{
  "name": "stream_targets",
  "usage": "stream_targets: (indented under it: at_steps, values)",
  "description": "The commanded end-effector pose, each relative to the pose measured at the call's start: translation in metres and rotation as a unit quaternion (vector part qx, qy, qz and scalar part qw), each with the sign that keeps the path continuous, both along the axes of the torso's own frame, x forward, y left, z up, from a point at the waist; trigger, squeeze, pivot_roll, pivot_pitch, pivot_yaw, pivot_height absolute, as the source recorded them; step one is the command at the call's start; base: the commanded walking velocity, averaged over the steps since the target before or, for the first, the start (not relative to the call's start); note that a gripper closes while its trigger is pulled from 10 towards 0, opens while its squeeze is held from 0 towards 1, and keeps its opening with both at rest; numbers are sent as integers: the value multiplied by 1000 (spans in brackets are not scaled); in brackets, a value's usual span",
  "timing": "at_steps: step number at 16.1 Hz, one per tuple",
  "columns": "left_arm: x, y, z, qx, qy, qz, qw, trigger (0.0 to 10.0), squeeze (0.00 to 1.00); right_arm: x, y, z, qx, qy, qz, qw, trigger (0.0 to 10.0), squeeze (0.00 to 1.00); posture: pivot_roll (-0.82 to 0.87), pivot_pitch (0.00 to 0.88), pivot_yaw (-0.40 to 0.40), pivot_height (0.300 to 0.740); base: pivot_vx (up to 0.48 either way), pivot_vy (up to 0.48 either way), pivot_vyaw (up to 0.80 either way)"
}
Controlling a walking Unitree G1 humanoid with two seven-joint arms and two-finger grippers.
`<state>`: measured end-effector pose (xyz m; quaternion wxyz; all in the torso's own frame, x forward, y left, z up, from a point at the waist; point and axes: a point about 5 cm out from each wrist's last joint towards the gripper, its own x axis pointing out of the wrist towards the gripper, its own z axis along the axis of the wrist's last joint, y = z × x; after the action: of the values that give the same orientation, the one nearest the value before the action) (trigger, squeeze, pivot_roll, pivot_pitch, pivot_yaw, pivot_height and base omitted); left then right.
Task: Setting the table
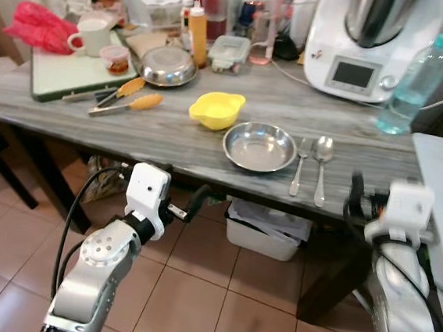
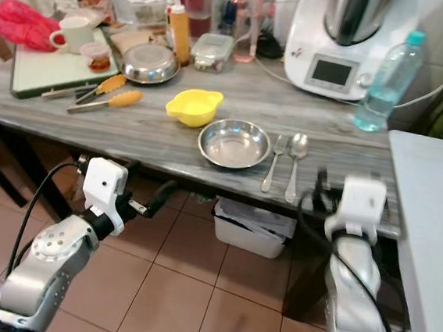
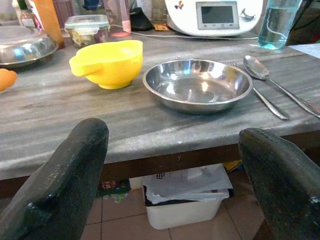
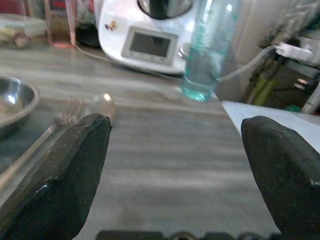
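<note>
Straight beyond the right gripper (image 4: 175, 122) stands 1 clear water bottle (image 4: 207, 50), with a white kitchen machine (image 4: 145, 37) just beside it. Below and beyond the left gripper (image 3: 172, 131), 1 white bin (image 3: 185, 205) sits on brown floor tiles (image 1: 194, 289). Farther past its fingers (image 3: 65, 180): 1 lidded food box (image 3: 87, 27), 1 orange bottle (image 3: 47, 20), orange-handled tongs (image 1: 129, 102), 1 white mug (image 1: 93, 36), 1 red bag (image 1: 39, 27).

The tabletop (image 1: 206, 161) carries one steel plate (image 1: 259, 147), one fork (image 1: 299, 165), one spoon (image 1: 322, 167), one yellow bowl (image 1: 217, 109), one water bottle (image 1: 412, 83) and two tongs (image 1: 125, 103).
</note>
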<state>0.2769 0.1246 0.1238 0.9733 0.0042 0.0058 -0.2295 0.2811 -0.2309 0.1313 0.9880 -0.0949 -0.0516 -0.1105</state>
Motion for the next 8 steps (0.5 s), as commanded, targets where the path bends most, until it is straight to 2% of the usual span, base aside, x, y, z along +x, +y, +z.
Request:
stream_targets:
  at_steps: [1, 2, 4, 7, 8]
  values:
    - [0, 1, -4, 9, 2, 8, 1000, 10000, 0, 0, 9, 13, 0, -18, 16, 1000, 10000, 1000, -94, 0, 46, 740, 0, 0, 0]
    - [-2, 1, -14, 10, 17, 10, 1000, 10000, 0, -4, 18, 7, 9, 0, 25, 1000, 10000, 1000, -107, 0, 51, 740, 0, 0, 0]
    - [0, -1, -17, 11, 21, 14, 1000, 10000, 0, -5, 31, 5, 15, 9, 45, 999, 10000, 1000, -114, 0, 48, 740, 0, 0, -559]
    - [5, -1, -17, 5, 16, 30, 999, 10000, 0, -7, 36, 5, 19, 20, 51, 998, 10000, 1000, -117, 0, 39, 740, 0, 0, -610]
    - [5, -2, -17, 4, 15, 33, 999, 10000, 0, -7, 37, 5, 19, 23, 52, 998, 10000, 941, -117, 0, 37, 740, 0, 0, -544]
